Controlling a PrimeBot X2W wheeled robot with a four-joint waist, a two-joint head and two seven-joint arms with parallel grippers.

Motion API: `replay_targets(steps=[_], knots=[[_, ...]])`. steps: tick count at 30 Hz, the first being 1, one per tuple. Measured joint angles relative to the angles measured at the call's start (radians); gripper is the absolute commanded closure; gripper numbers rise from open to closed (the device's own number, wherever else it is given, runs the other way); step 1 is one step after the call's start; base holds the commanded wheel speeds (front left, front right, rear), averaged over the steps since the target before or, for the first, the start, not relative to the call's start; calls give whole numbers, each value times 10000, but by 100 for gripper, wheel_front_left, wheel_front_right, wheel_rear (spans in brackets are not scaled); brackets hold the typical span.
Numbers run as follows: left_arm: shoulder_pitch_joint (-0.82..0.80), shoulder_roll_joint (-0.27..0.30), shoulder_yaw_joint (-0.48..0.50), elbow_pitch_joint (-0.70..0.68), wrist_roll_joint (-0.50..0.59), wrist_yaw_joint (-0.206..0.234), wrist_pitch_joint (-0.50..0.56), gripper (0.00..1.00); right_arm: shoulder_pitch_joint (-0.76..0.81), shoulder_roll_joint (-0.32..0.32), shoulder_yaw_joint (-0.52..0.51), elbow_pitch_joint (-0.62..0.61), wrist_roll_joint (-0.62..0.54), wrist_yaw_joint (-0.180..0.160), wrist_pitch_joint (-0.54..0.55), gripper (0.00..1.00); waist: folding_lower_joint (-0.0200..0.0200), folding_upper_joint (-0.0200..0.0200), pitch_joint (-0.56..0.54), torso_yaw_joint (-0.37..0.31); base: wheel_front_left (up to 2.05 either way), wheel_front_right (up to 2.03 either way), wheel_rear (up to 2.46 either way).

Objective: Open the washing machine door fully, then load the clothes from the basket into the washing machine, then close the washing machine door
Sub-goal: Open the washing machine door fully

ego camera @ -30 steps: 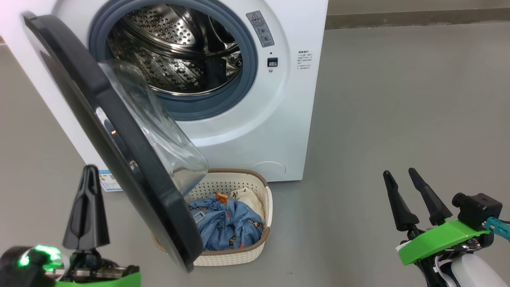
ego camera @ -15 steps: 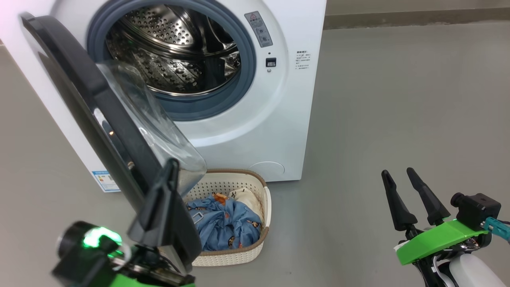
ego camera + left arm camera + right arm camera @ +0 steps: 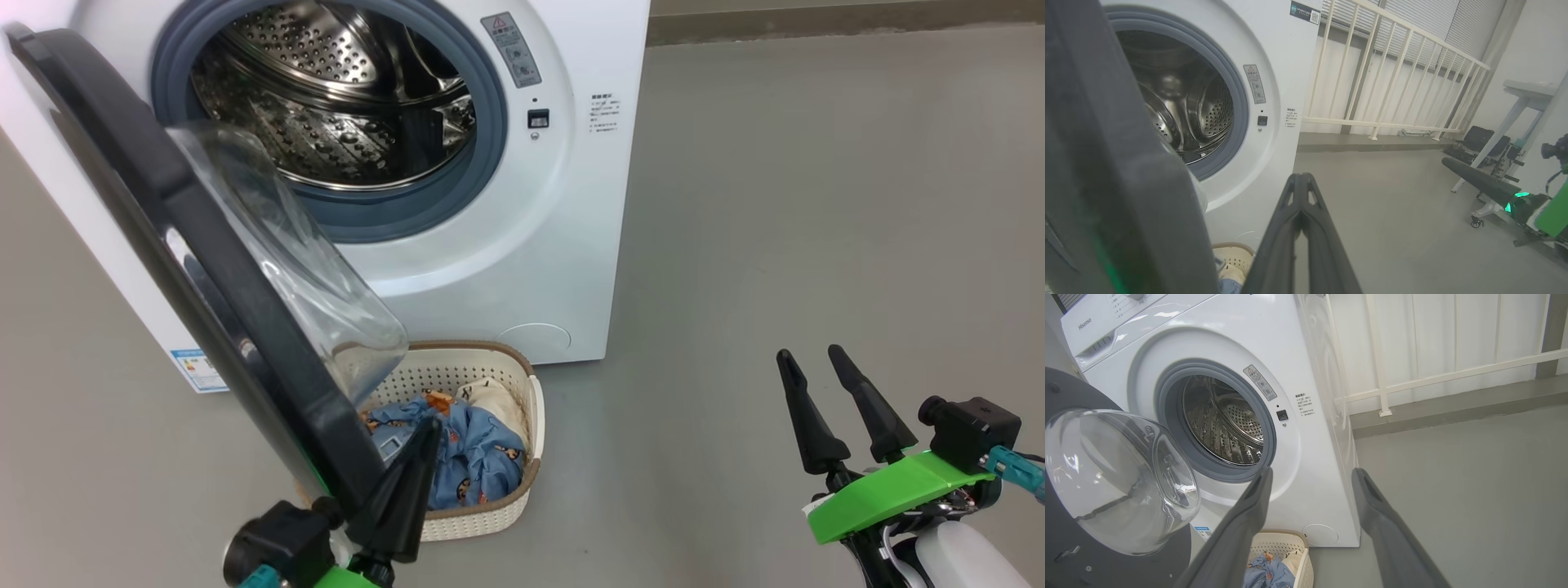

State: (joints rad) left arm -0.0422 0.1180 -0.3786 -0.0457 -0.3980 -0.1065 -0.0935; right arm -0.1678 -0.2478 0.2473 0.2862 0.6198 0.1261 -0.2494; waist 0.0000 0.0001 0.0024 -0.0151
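Left end effector pinched shut and empty, tucked against the inner side of the washing machine door.
The door's black lower rim sits just to its left; I can't tell if they touch. The basket with the clothes lies right behind its tip, and the washing machine is beyond, drum exposed. The door hangs part-swung, so opening looks unfinished. Push on the rim, not the glass, follow the hinge arc, and stay above the basket. The right end effector is far to its right, spread wide, holding nothing.
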Motion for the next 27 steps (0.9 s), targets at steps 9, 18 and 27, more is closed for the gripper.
replay_targets(steps=[9, 18, 27], knots=[[-242, -48, 35, 1620, -337, -82, -424, 100, -1, -6, 15, 81, 0, 0, -2, 0, 0, 0, 26, -157, 0, 0, 0], [-471, -119, 393, 2349, -627, -73, -838, 100, -3, -19, 35, 176, -2, 0, -2, 0, 0, 0, 15, -109, 0, 0, 0], [-456, -58, 545, 2533, -752, -19, -917, 100, -5, -58, 73, 267, 0, 0, -2, 0, 0, 0, -26, 93, 0, 0, 0]])
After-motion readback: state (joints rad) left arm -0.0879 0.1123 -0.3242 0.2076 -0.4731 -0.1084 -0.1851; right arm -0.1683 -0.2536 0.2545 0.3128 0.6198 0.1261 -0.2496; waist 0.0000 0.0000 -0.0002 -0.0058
